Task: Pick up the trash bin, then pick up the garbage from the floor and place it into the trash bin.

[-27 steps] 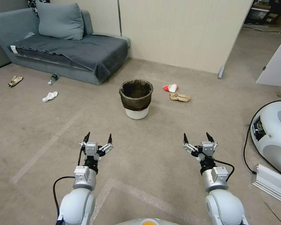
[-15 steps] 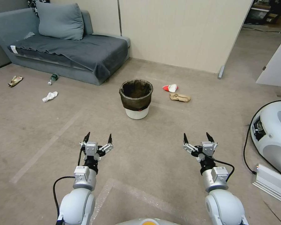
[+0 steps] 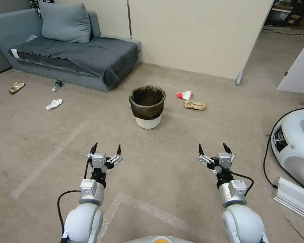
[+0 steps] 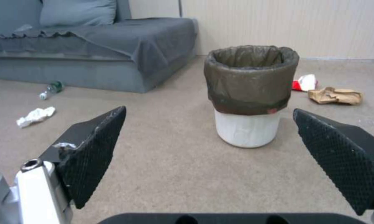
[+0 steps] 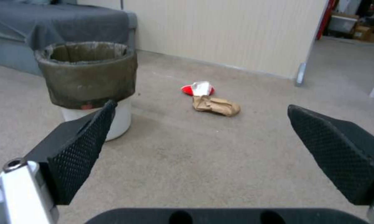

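both grippers spread and empty, bin standing on the carpet ahead

head view: trash bin (image 3: 147,107) upright on the floor (image 3: 179,148), roughly centred ahead of the robot, dark bag folded over its rim, white base showing below. left gripper (image 3: 105,149) and right gripper (image 3: 213,149) are held out low over the carpet, well short of the bin, one to each side of it. both have fingers spread wide, nothing between them. litter to the bin's right: red-and-white wrapper (image 3: 184,95) with crumpled brown paper (image 3: 194,105) just beside it. litter to the left, near the grey sofa (image 3: 74,54): white tissue (image 3: 53,104), green bottle (image 3: 57,84), and a yellowish wrapper (image 3: 16,87) farther left. a white rounded machine (image 3: 295,146) with a black cable sits at the right edge.

left wrist view: left gripper (image 4: 210,119) wide apart, textured black pads (image 4: 93,149) on either side of the frame, gap empty. bin (image 4: 250,93) stands between them but well beyond the tips, no contact. tissue (image 4: 35,115) and bottle (image 4: 50,88) lie near the sofa; red-and-white wrapper (image 4: 304,82) and brown paper (image 4: 335,95) sit past the bin.

right wrist view: right gripper (image 5: 201,119) also spread wide, holding nothing. bin (image 5: 89,82) sits off toward one finger, partly behind its tip in the picture, though apart from it. red-and-white wrapper (image 5: 198,89) and brown paper (image 5: 215,105) touch or nearly touch, lying on the carpet ahead of the gap.
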{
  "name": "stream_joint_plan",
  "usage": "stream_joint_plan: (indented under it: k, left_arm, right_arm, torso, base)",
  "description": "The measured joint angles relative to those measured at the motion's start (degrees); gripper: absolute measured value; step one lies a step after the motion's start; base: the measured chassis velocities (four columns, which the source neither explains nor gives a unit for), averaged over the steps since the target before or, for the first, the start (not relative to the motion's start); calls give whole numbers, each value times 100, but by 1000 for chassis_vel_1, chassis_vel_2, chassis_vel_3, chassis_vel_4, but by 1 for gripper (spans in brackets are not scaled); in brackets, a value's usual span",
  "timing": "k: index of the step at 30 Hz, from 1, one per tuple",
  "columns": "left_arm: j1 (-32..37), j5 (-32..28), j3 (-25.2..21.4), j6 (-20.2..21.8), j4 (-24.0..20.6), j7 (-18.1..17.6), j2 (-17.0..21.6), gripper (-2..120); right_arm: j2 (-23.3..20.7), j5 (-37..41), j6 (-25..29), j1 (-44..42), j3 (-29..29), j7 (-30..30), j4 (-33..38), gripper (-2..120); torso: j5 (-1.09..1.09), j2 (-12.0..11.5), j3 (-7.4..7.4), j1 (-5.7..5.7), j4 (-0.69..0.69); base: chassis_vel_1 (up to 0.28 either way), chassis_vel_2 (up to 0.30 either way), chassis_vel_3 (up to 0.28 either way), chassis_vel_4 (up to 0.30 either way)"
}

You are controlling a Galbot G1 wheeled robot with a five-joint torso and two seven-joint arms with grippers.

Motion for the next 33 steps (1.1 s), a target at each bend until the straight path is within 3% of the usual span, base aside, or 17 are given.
stream_joint_plan:
  k: [16,25,26,27,29,31,33]
  left_arm:
    - [49,13,-7,8,-57,-19,-5,100]
    - [816,168,-107,156,-655,-256,-62,100]
    - [1066,234,-156,197,-875,-335,-87,100]
    - [1286,308,-209,261,-1091,-443,-117,100]
    - [1366,335,-230,287,-1164,-478,-127,100]
    - [1842,503,-359,419,-1624,-702,-191,100]
    - [1897,528,-377,435,-1667,-715,-198,100]
  right_arm:
    - [21,0,19,-60,29,9,43,100]
    - [309,73,257,-902,402,247,757,100]
    - [430,100,358,-1183,561,371,1014,100]
    - [557,145,495,-1444,747,530,1298,100]
    - [585,153,521,-1506,792,567,1359,100]
    - [650,163,546,-1635,887,650,1512,100]
    - [652,160,546,-1634,890,651,1514,100]
  torso:
    - [0,0,0,0,0]
    - [-3,1,-1,0,-3]
    - [3,1,-1,0,1]
    - [-5,1,-1,0,-3]
    - [-6,1,-1,0,-5]
    - [4,1,-1,-1,2]
    - [1,1,-1,-1,2]
  base:
    - [0,0,0,0]
    - [0,0,0,0]
    - [0,0,0,0]
    - [0,0,0,0]
    - [0,0,0,0]
    - [0,0,0,0]
    - [0,0,0,0]
